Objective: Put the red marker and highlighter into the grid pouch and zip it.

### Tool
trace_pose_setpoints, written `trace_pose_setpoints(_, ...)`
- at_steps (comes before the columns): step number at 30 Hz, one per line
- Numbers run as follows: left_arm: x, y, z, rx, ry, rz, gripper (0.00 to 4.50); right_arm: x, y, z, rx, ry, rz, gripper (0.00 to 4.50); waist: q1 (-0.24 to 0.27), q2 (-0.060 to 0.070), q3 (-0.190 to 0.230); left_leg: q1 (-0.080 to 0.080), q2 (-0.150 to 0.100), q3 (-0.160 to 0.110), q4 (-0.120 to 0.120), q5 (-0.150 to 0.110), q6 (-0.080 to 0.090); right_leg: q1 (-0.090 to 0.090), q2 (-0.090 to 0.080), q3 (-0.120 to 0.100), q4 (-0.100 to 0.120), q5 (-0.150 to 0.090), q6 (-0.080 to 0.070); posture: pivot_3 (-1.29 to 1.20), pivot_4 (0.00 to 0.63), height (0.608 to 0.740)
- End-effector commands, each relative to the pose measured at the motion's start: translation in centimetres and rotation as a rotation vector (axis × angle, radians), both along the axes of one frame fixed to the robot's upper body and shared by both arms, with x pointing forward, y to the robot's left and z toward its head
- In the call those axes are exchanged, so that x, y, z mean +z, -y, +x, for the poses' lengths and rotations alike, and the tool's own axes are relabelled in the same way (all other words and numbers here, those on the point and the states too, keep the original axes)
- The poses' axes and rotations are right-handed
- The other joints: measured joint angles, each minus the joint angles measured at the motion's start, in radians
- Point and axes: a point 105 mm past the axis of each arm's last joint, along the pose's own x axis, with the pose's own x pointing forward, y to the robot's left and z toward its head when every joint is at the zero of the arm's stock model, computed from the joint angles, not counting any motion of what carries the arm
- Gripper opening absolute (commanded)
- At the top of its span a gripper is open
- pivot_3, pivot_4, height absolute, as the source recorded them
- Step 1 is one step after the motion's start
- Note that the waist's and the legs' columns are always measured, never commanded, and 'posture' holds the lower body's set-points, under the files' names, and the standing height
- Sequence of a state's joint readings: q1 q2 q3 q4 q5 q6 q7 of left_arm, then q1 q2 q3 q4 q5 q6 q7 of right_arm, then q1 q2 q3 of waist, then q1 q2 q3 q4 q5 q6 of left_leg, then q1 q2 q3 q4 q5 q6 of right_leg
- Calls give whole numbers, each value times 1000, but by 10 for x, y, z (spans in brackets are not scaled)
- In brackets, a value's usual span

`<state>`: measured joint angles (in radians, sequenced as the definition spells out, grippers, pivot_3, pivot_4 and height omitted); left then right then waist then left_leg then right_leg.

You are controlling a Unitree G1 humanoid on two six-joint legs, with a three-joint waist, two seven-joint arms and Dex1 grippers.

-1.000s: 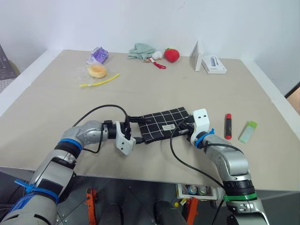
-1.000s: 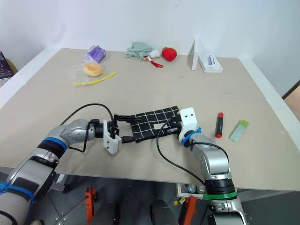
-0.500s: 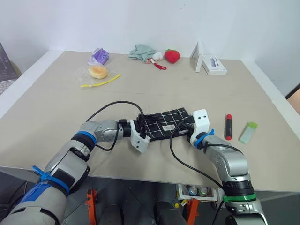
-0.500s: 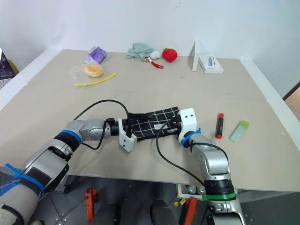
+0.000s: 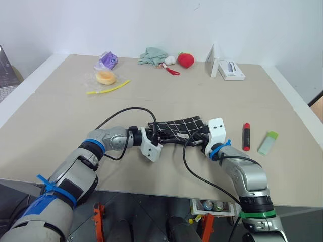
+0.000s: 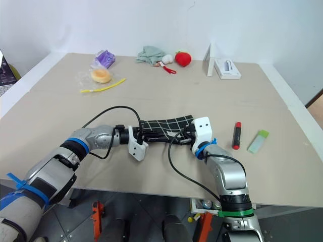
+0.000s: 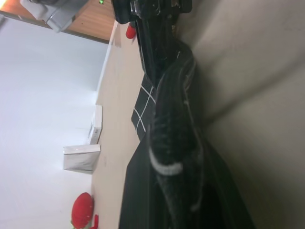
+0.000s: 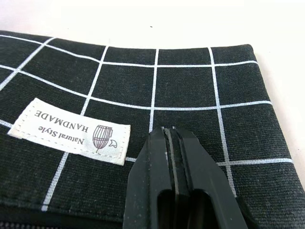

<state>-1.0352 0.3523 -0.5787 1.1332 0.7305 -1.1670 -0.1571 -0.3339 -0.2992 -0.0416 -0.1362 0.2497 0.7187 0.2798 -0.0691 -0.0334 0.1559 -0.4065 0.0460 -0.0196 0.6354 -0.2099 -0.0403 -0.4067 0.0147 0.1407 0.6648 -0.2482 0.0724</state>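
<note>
Centre frame, my left gripper is clamped on the near left edge of the grid pouch; my right gripper rests pressed together on its right end, beside the label.

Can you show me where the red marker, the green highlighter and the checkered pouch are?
red marker (image 5: 246, 136), left eye view, middle of its black barrel.
highlighter (image 5: 267, 142), left eye view, middle of its pale body.
grid pouch (image 8: 181, 90), right wrist view, fabric above the fingers.
</note>
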Motion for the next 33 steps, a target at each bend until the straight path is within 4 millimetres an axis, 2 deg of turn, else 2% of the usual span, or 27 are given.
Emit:
trace_pose_setpoints(1, -18, 1, -5, 9, -72, 31, 119, 39, 16, -5, -40, 160, 49, 0, 1, 1, 0, -1, -1, 0, 0, 0, 0, 0, -1, 0, 0, -1, 0, 0, 150, 732)
trace_pose_setpoints(2, -18, 1, -5, 9, -76, 32, 119, 45, 21, -7, -53, 178, 67, 0, 3, 1, 0, -1, -1, 0, 0, 0, 0, -1, -1, 0, 0, -1, 0, 0, 150, 732)
trace_pose_setpoints(6, -20, 2, -7, 6, -90, 36, 0, 57, 45, -21, -104, 192, 120, 1350, 10, 1, 0, -2, -2, -1, 0, -1, -1, 0, -3, -1, 0, -2, 2, 0, 150, 732)
trace_pose_setpoints(8, -21, 3, -8, 4, -97, 38, 0, 56, 57, -29, -129, 163, 133, 2369, 12, 1, 0, -2, -2, -1, -1, -1, -1, 0, -3, -1, 0, -3, 1, 0, 150, 732)
trace_pose_setpoints(12, -26, 3, -8, 14, -120, 52, 0, 48, 65, -40, -136, 84, 133, 4321, 18, 2, 0, -1, -2, -1, -2, -1, -1, 0, -2, -1, 0, -3, 0, 0, 150, 732)
trace_pose_setpoints(17, -26, 6, -9, 18, -127, 47, 0, 27, 66, -46, -155, -36, 93, 4421, 19, 3, -1, -1, -2, -1, -2, -1, -1, 0, -2, -2, 0, -4, 0, 0, 150, 732)
trace_pose_setpoints(31, -25, 11, -10, 19, -139, 17, 0, 4, 46, -31, -106, -57, -94, 4421, 21, 4, -1, -1, -2, -1, -2, -1, -1, 0, -3, -2, 0, -4, 0, 0, 150, 732)
trace_pose_setpoints(33, -25, 10, -10, 21, -140, 15, 0, 4, 45, -30, -102, -52, -101, 3885, 21, 4, -1, -1, -2, -1, -2, -1, -1, 0, -3, -2, 0, -4, 0, 0, 150, 732)
